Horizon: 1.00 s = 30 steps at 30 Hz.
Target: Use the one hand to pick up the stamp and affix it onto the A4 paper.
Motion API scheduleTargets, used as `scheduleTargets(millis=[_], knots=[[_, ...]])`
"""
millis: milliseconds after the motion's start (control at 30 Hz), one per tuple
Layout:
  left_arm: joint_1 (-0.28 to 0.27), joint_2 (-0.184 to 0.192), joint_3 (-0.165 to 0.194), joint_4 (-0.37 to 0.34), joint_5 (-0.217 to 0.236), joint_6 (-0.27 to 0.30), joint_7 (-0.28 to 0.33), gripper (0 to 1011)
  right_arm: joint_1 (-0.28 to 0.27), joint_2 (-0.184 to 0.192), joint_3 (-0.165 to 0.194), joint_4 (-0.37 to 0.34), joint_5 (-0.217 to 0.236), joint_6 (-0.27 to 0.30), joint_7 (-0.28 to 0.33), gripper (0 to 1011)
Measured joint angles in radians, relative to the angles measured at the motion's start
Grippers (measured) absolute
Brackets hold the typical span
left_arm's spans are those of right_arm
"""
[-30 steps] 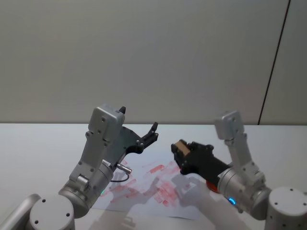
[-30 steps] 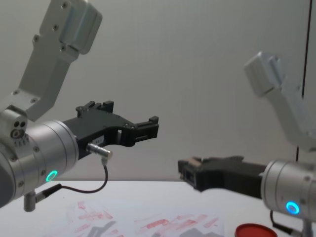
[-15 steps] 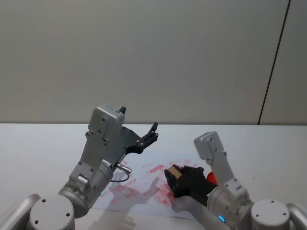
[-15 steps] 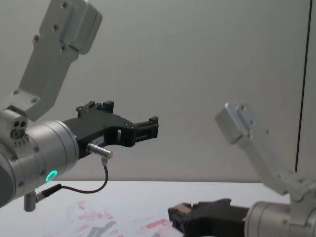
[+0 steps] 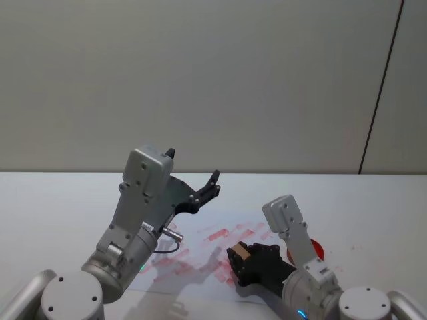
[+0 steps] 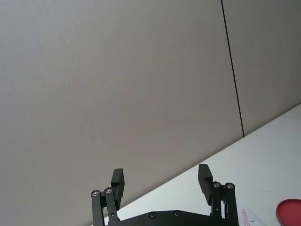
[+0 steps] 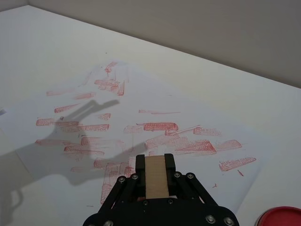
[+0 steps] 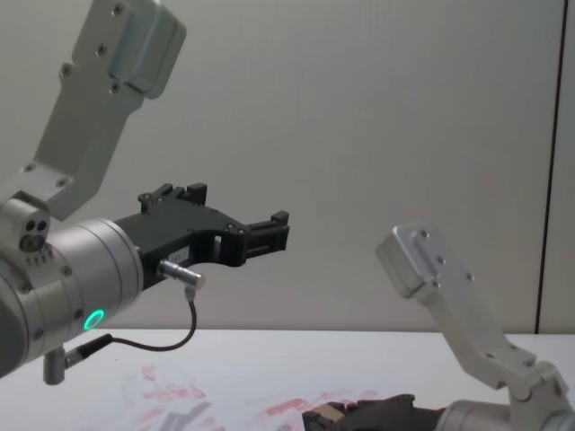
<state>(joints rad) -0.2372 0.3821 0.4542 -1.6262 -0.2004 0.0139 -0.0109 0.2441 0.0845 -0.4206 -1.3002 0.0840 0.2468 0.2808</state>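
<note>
The stamp, a small tan wooden block, sits between the black fingers of my right gripper, which is shut on it. The gripper is low over the near right part of the A4 paper, a white sheet covered in red ink marks. From the side, the stamp is close to the sheet; I cannot tell whether they touch. My left gripper hangs open and empty, raised above the paper's far left part.
A flat red round ink pad lies on the white table just right of the paper, also visible as the red disc beside my right gripper. The table spreads pale and bare to the left.
My right gripper has carried the stamp down, from hanging above the table to low over the paper. The left arm has not moved.
</note>
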Motion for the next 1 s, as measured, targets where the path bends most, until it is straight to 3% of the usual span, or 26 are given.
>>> scheduleTargets(millis=[500, 800, 1000], knots=[[0.000, 0.000, 0.000, 0.000, 0.000, 0.000, 0.000, 1002, -0.001, -0.003, 0.001, 0.013, 0.015, 0.000, -0.024, 220], [0.000, 0.000, 0.000, 0.000, 0.000, 0.000, 0.000, 1002, -0.006, -0.004, 0.011, -0.032, 0.076, -0.002, -0.032, 220], [0.000, 0.000, 0.000, 0.000, 0.000, 0.000, 0.000, 1002, -0.013, 0.007, 0.030, -0.116, 0.142, 0.016, -0.040, 220]])
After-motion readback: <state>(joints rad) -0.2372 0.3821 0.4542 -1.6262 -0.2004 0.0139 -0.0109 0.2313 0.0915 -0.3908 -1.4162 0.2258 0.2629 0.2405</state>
